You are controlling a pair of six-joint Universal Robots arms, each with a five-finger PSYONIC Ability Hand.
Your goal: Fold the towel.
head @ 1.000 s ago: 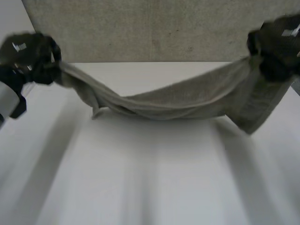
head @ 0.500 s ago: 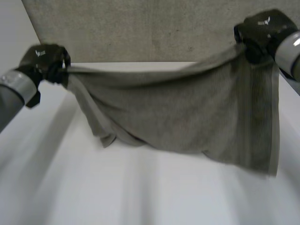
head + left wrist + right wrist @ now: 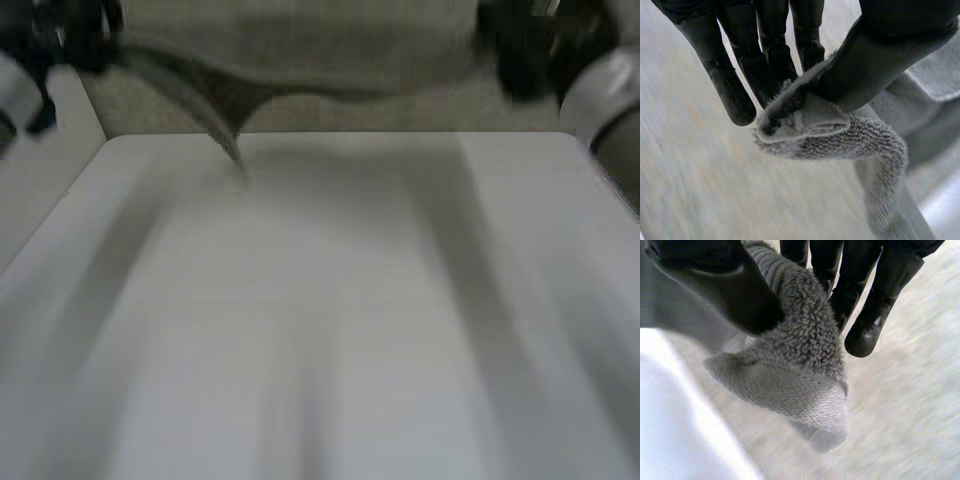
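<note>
Fingers (image 3: 770, 55) and thumb of my left hand (image 3: 60, 35), at eleven o'clock, pinch a towel (image 3: 840, 135) corner. My right hand (image 3: 530, 45), at one o'clock, pinches another.

You have a white tabletop (image 3: 330, 330) running away from you to a straight far edge, and beyond that edge a speckled grey-beige surface (image 3: 380, 112), whether wall or floor you cannot tell.
</note>
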